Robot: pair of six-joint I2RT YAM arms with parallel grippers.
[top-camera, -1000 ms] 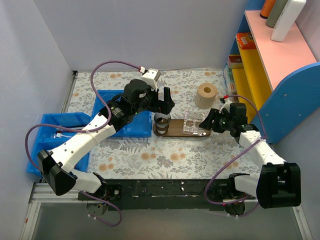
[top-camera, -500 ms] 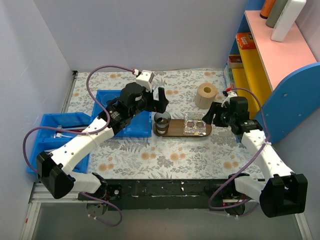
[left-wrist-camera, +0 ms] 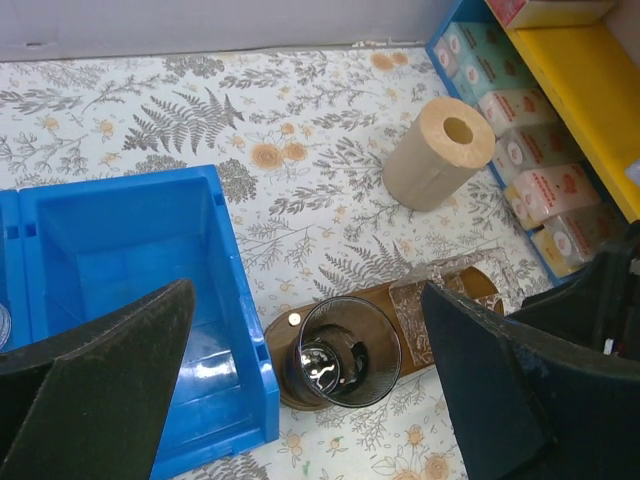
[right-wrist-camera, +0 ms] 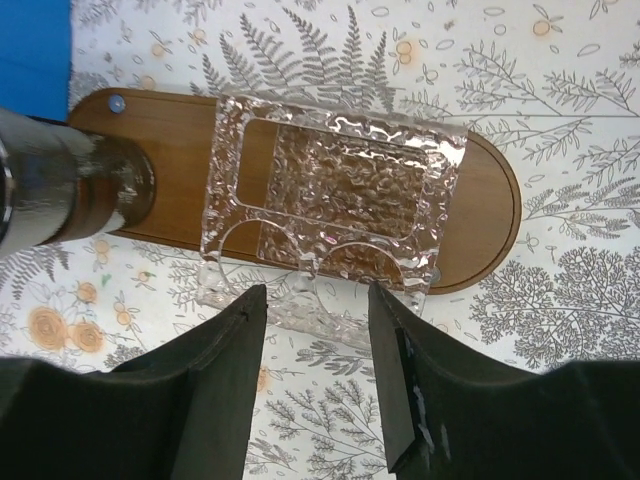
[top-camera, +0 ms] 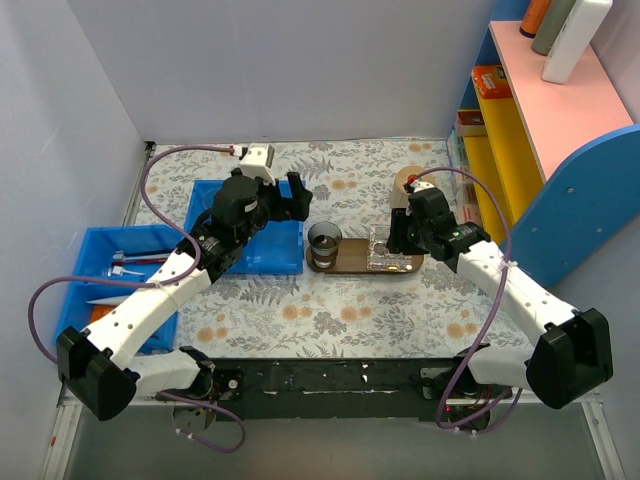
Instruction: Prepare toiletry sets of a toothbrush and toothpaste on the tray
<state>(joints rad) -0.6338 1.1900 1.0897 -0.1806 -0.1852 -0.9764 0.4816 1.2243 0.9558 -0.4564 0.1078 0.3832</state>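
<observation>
Our right gripper [right-wrist-camera: 310, 385] hangs with its fingers partly apart and empty, at the edge of the clear holder [right-wrist-camera: 340, 190]. Our left gripper [left-wrist-camera: 307, 290] gapes wide above a corner of the blue bin. The holder and a dark cup stand on the tray [top-camera: 352, 264], which lies lengthwise left to right between the arms. The right wrist view shows the holder overhanging the tray's edge.

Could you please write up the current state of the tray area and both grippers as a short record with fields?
tray: dark brown wooden oval tray, on the floral cloth
on tray: smoky glass cup at one end; clear textured plastic holder overhanging a long edge
left gripper: open, empty, over a corner of the blue plastic bin
right gripper: open, empty, over the holder
toothpaste: not seen in these views
</observation>
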